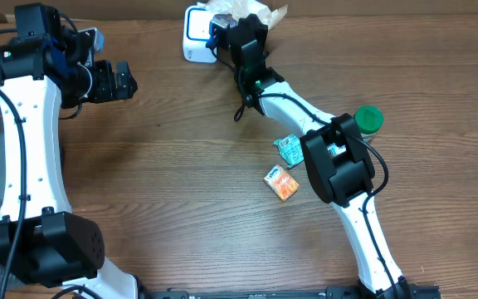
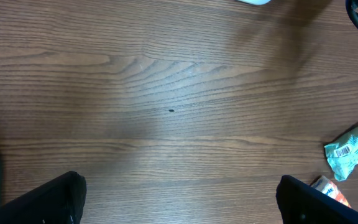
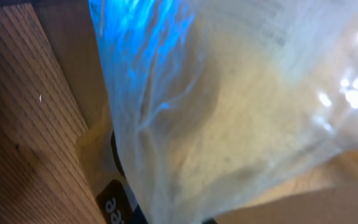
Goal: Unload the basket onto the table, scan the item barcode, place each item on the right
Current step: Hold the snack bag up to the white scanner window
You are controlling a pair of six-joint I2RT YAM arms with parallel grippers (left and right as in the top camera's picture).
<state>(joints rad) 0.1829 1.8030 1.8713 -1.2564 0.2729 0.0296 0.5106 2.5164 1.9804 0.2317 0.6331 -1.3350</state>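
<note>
1. Right gripper (image 1: 226, 29) – jaws closed, clamped on clear bag (image 1: 256, 10) at the far edge of the table (image 1: 181, 183).
2. Clear bag is just beside the white scanner (image 1: 194, 33); in the wrist view it fills the frame with a blue glow across its upper left.
3. Left gripper (image 1: 127, 81) – jaws wide apart, holding nothing, over bare wood at far left.
4. Green packet (image 1: 288, 148) and orange packet (image 1: 282, 183) lie near each other mid-table; green-lidded jar (image 1: 368, 120) is further right.
</note>
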